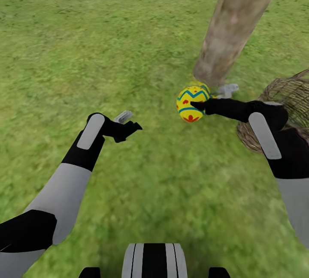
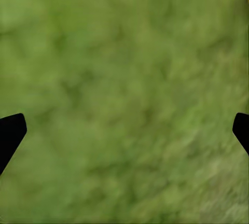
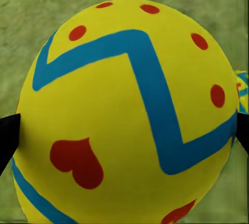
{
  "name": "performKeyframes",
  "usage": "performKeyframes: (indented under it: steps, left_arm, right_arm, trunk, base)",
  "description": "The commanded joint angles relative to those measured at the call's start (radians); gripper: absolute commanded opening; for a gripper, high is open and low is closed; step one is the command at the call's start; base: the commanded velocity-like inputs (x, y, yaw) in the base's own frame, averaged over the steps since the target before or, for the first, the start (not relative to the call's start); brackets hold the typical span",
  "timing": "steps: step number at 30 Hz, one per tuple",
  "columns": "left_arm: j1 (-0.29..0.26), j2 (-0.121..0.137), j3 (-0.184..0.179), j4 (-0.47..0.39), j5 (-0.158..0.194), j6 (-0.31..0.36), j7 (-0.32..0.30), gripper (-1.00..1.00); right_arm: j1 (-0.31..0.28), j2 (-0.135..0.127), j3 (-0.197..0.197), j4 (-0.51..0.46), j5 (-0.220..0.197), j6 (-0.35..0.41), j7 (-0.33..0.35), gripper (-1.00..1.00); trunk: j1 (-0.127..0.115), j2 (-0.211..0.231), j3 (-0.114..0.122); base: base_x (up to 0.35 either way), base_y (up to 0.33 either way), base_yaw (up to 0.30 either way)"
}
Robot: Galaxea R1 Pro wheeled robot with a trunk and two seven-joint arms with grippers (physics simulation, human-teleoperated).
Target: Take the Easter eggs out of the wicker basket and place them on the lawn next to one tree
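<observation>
Your left gripper (image 1: 127, 122) hangs empty over bare lawn (image 1: 86, 55), jaws spread wide, well out from the tree (image 1: 234, 25). Your right gripper (image 1: 205, 98) is clamped on an egg (image 1: 192, 103), held just in front of the trunk's foot. A sliver of a second egg (image 3: 243, 90) shows behind it, closer to the trunk. You're in the placing step, I'd say; next, lower it to the grass beside the trunk and release gently so it doesn't roll. The basket (image 1: 287, 98) sits just beside the tree; its contents are hidden.

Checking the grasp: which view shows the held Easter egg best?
The right wrist view: the Easter egg sits large between the right gripper's fingertips. The head view shows it smaller, beside the tree. The left wrist view shows lawn.
</observation>
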Motion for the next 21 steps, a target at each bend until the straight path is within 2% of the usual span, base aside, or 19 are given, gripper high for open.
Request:
performKeyframes:
  steps: [1,3,4,5,7,11,14,15,18,21]
  left_arm:
    - [0.000,0.001,0.000,-0.002,0.010,0.000,0.010,1.00]
    - [0.000,0.008,0.001,-0.005,0.010,-0.001,0.010,1.00]
    - [0.000,0.023,0.002,-0.007,0.012,0.000,0.007,1.00]
    - [0.000,0.040,0.003,-0.014,0.015,0.001,0.005,1.00]
    - [0.000,0.055,0.001,-0.068,0.014,0.005,0.007,1.00]
    - [0.000,0.063,0.013,-0.108,0.013,0.014,0.006,1.00]
    - [0.000,0.077,0.029,-0.068,0.012,0.014,0.008,1.00]
    - [0.001,0.077,0.033,-0.048,0.012,0.015,0.011,1.00]
    - [0.001,0.076,0.035,-0.039,0.012,0.015,0.010,1.00]
    - [0.001,0.076,0.031,-0.040,0.003,0.015,0.008,1.00]
  right_arm:
    - [0.057,0.011,-0.001,-0.002,0.021,-0.031,-0.044,-1.00]
    - [0.132,0.014,-0.002,-0.023,0.029,-0.137,-0.160,-1.00]
    - [0.166,0.016,-0.001,-0.040,0.033,-0.167,-0.207,-1.00]
    - [0.199,0.017,0.000,-0.050,0.038,-0.183,-0.242,-1.00]
    - [0.254,0.018,0.001,-0.055,0.043,-0.201,-0.272,-1.00]
    - [0.369,0.018,0.000,-0.050,0.044,-0.368,-0.283,-1.00]
    - [0.421,0.020,0.000,-0.035,0.045,-0.404,-0.283,-1.00]
    - [0.438,0.022,0.002,0.008,0.045,-0.465,-0.281,-1.00]
    - [0.462,0.022,0.005,0.033,0.043,-0.558,-0.279,-1.00]
    - [0.471,0.024,0.006,0.039,0.042,-0.573,-0.282,-1.00]
  trunk:
    - [0.000,0.000,0.000]
    - [0.000,0.000,0.000]
    - [0.000,0.000,0.000]
    - [0.000,0.000,0.000]
    - [0.000,0.000,0.000]
    - [0.000,0.000,0.000]
    - [0.000,0.000,0.000]
    - [0.000,0.000,0.000]
    - [0.000,0.000,0.000]
    - [0.000,0.000,0.000]
  base:
    - [0.000,0.000,0.000]
    - [0.000,0.000,0.000]
    - [0.000,0.000,0.000]
    - [0.000,0.000,0.000]
    - [0.000,0.000,0.000]
    - [0.000,0.000,0.000]
    - [0.000,0.000,0.000]
    - [0.000,0.000,0.000]
    - [0.000,0.000,0.000]
    - [0.000,0.000,0.000]
